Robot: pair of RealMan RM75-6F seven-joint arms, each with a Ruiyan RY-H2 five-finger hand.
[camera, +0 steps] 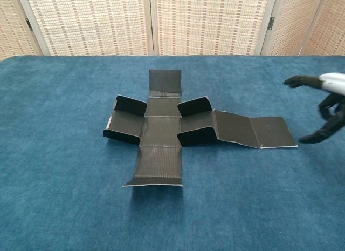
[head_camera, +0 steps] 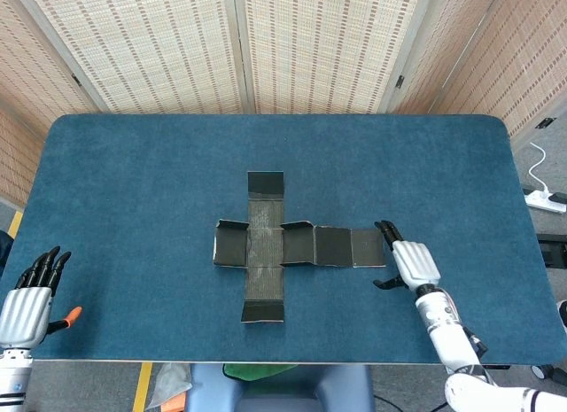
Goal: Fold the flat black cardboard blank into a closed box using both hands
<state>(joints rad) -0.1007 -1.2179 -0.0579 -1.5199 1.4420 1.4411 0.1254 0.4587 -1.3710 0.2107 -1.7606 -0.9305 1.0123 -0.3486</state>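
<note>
Blue table (head_camera: pixel 133 182) — black blank (head_camera: pixel 292 245) flat at centre, side flaps partly raised. Right hand (head_camera: pixel 409 261) just beside its right end, fingers spread, empty. Left hand (head_camera: pixel 28 304) at near-left edge — fingers extended, empty.

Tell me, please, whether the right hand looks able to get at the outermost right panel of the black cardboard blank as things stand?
Probably yes. The right hand is open just beside the end panel of the cardboard blank, and nothing lies between them on the blue table.
</note>
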